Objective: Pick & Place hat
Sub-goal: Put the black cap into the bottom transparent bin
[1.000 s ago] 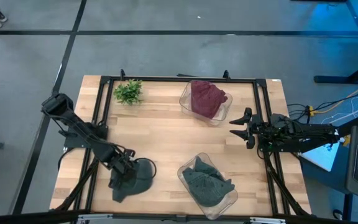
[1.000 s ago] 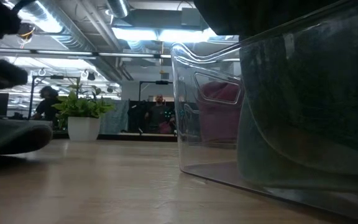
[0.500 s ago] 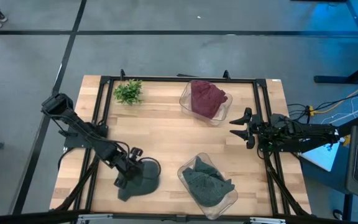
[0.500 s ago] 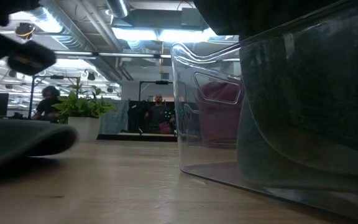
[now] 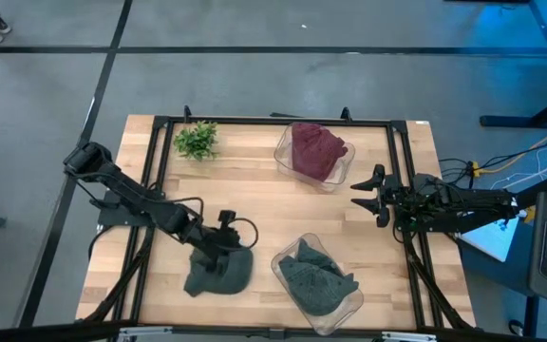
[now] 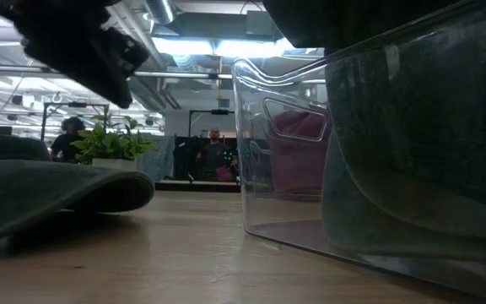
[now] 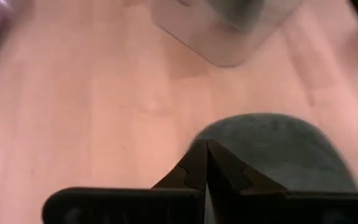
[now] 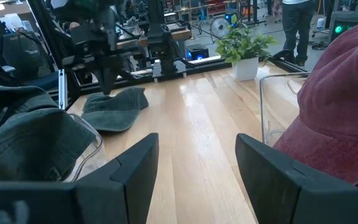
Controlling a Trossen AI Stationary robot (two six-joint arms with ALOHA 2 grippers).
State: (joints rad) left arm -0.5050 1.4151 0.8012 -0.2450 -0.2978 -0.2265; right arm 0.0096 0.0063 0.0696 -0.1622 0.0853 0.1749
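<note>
A dark green hat (image 5: 218, 274) lies on the wooden table near its front edge. The low view shows its brim (image 6: 66, 192) arched, its tip off the wood. My left gripper (image 5: 222, 249) stands above the hat's far edge, shut and slanting down; in the left wrist view my left gripper (image 7: 205, 149) has the hat (image 7: 278, 149) just past its tips. At the table's right edge my right gripper (image 5: 364, 198) waits, open and holding nothing. My left gripper is shut above the hat's far edge (image 7: 211, 132) and comes at it slanting down from the table's far left. Its fingers are clear of the hat, with no cloth between them. The hat lies on the table.
A clear bin (image 5: 278, 261) of green hats stands just right of the hat, and its wall (image 6: 310, 169) fills the low view's right side. A second clear bin (image 5: 283, 152) of red hats stands at the far middle. A small potted plant (image 5: 196, 140) sits at the far left.
My left gripper has stayed shut and gone toward the table's right edge, rising a little and tipping up from a steeper slant. The hat has slid along the table with it toward the green-hat bin. In the low view its brim has come further into view from the left.
</note>
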